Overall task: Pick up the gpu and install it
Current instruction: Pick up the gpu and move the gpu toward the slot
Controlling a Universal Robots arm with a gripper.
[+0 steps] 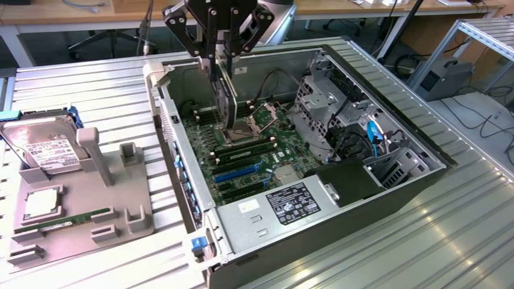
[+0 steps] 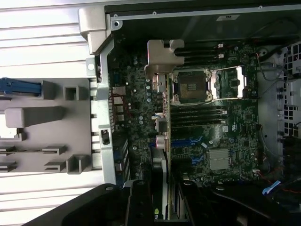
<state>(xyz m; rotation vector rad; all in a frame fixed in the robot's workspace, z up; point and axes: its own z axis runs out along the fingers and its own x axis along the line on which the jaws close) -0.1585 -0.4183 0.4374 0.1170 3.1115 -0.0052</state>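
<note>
My gripper hangs over the open computer case and is shut on the top edge of the gpu. The card hangs upright, dark face and green board edge-on, above the motherboard near the open CPU socket. Its lower edge is well above the board; they do not touch. In the wrist view the gpu shows as a thin edge, and its silver bracket points toward the case's long side wall. The blue expansion slots lie a little further along the board. The gripper shows dark around the card.
A grey holder tray stands at the exterior view's left with a hard drive, a memory stick and a CPU. Inside the case are a drive cage, cables and a labelled power supply.
</note>
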